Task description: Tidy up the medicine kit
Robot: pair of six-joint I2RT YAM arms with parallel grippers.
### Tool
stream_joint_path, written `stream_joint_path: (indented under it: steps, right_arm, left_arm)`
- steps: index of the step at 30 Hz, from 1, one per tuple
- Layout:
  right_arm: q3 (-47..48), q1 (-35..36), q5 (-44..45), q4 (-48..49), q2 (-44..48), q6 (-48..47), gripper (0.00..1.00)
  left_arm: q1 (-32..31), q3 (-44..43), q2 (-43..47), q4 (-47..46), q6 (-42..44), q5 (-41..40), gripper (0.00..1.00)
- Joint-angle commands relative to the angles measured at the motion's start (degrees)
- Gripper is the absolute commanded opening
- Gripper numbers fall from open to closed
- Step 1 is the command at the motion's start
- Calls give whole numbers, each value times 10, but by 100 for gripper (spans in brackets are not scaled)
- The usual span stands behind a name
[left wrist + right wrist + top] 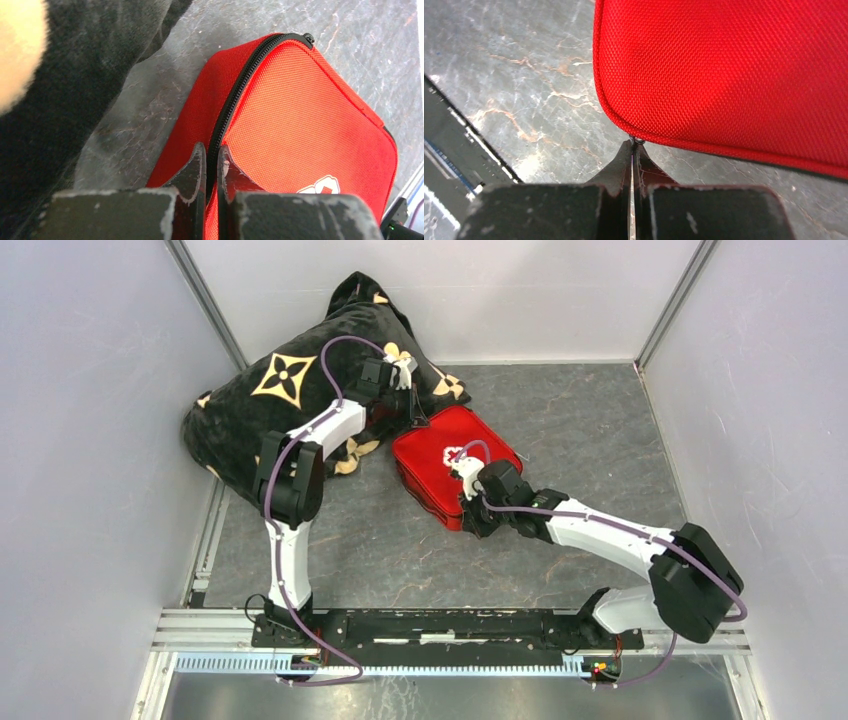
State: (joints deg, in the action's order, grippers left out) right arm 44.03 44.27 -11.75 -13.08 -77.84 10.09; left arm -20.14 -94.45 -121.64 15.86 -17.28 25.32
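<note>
The left gripper (212, 167) is clamping the medicine kit's (305, 115) seam, while the right gripper (632, 147), barely pinching the zip pull (638, 141), is risking slipping.

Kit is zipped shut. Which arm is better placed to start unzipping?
Right, probably. The right tool is shut, tips pinching a small metal loop at the rim of the medicine kit, seemingly the zip pull. The left tool only straddles the zipper mid-seam.

No readable words; a partly hidden white emblem (320, 186) sits on the medicine kit (430, 468) lid.
</note>
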Motion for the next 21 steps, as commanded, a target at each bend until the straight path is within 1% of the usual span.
stream_joint_path:
  steps: [1,4,6,10,12,15,17,19,21]
  right_arm:
    - [10,-7,120,15,42,40,0]
    - [-14,-66,119,12,59,45,0]
    - [-16,-110,90,18,56,37,0]
    - [28,-162,72,13,2,1,0]
    - [58,-183,72,11,-29,-10,0]
    - [93,-208,77,11,-65,-15,0]
    - [117,-217,76,10,-84,-24,0]
    - [135,-220,75,6,-99,-37,0]
    - [148,-222,69,-1,-108,-48,0]
  left_arm:
    - [-3,28,27,54,-44,-130,2]
    - [-3,60,68,67,-65,-164,2]
    - [-2,90,98,70,-78,-171,2]
    - [-3,180,174,70,-99,-179,3]
    - [-3,223,215,72,-108,-192,10]
    - [-5,285,277,68,-117,-192,28]
    - [-7,320,315,63,-121,-186,38]
    - [-7,343,346,58,-122,-176,49]
    - [-7,349,367,59,-118,-178,57]
